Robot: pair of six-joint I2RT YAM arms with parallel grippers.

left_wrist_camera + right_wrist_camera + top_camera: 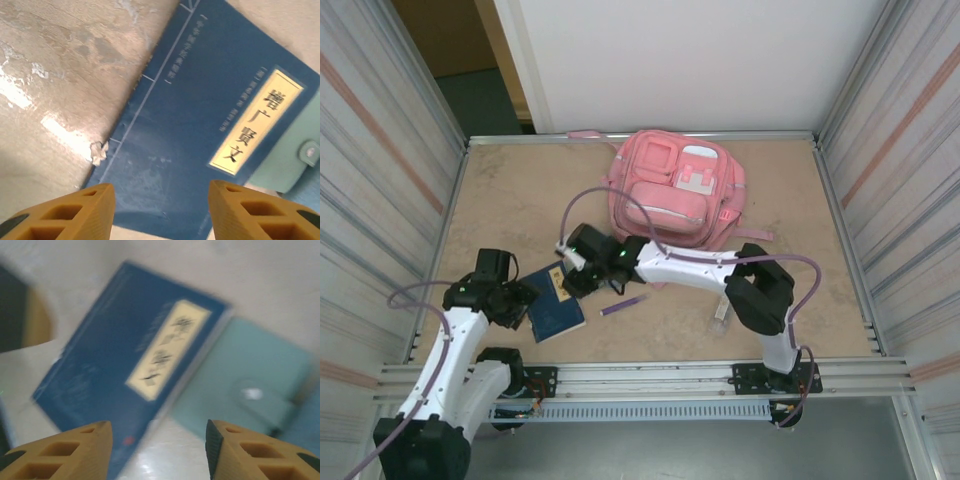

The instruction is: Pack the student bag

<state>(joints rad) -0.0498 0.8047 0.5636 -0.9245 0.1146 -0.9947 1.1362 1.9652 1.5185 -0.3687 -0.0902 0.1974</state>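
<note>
From above, you are looking at the bag (675, 190) lying front up against the far edge of the desk (510, 190), a little toward the right edge. It is looking shut, though I cannot tell whether any zip is open. A blue book (555, 302) is lying flat toward the near left corner, with a purple pen (623, 305) just beside it on the side toward the right edge. Both are well apart from the bag. The left end effector (523, 300) is sitting at the book's left edge, and the right end effector (580, 280) is reaching across over the book's far corner.

In the left wrist view, your left end effector (160, 200) is hovering spread over the book (200, 130), with nothing between its fingers. A green case (282, 165) is touching the book's edge; which one is lying on top I cannot tell.

The right wrist view is blurring, but your right end effector (159, 440) is also standing spread and empty above the book (115, 375) and the case (250, 385).

By my reading, you are only starting. The book, case and pen are all waiting on the desk, none is gripped, and opening and filling the bag is all left to do.
</note>
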